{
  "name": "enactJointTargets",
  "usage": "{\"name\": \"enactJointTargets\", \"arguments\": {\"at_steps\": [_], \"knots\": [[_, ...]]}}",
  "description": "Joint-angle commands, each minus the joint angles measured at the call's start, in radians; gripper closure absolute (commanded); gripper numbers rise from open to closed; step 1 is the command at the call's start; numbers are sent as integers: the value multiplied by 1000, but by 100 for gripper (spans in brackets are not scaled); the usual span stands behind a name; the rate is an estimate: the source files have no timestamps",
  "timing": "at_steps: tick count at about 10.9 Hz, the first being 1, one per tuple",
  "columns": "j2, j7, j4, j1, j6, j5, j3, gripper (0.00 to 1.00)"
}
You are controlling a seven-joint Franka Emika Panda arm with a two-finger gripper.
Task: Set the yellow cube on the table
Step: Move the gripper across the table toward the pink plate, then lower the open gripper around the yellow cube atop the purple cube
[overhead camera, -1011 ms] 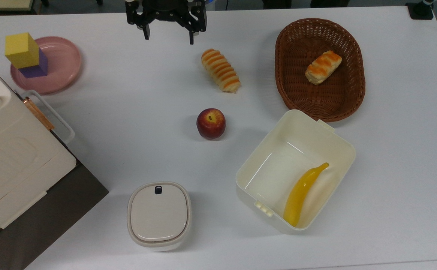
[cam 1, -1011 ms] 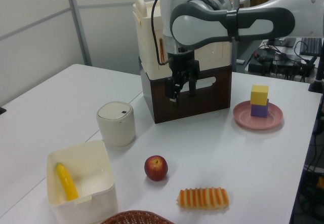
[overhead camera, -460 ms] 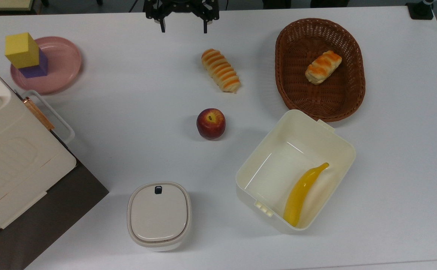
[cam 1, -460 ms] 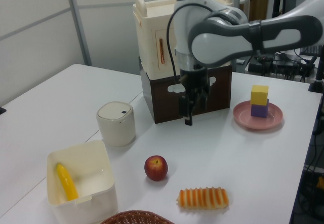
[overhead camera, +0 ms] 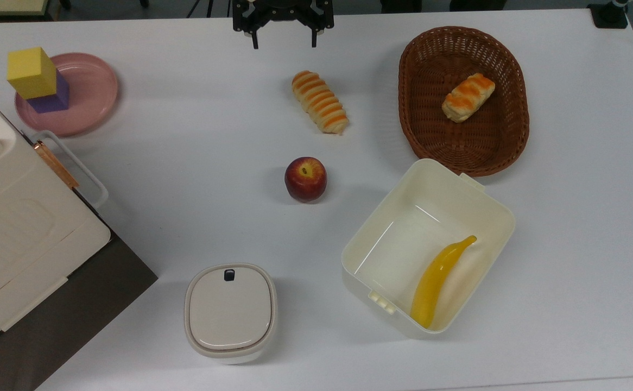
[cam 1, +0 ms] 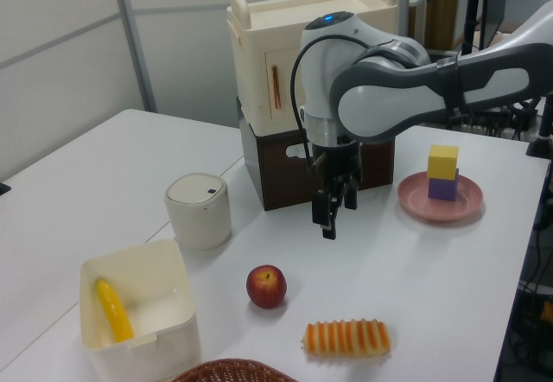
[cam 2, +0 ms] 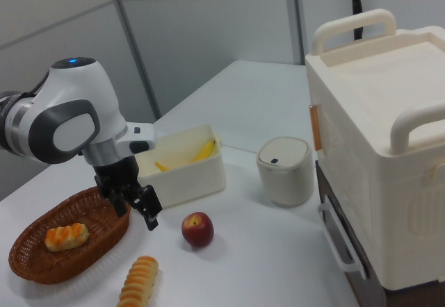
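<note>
On the purple cube [overhead camera: 53,96], a matte, sharp-edged yellow cube [overhead camera: 31,72].

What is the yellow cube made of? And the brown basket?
The yellow cube looks like matte foam or painted wood: flat colour, sharp edges, no shine. I can't tell which. The basket looks like woven wicker or rattan, since you can see the crisscross strands and braided rim.

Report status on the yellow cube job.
Gripper open, empty, hovering at the top view's upper edge. Yellow cube stacked on purple cube on pink plate. White table bare between them.
</note>
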Motion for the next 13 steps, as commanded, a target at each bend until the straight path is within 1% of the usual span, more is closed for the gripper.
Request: {"name": "enactJointTargets", "arguments": {"at_steps": [1,2,3,4,7,9,11,13], "knots": [[-35,-11,-34,0,31,-19,-12,0],[-35,-11,-28,-9,31,-19,-21,0],[-32,-20,-16,-47,31,-22,-23,0],[-25,-61,4,-93,23,-20,-23,0],[23,-214,76,-273,14,-20,-24,0],[84,-341,139,-394,15,-20,-26,0],[170,-501,212,-514,15,-22,-26,0],[257,-634,268,-612,24,-24,-27,0]]}}
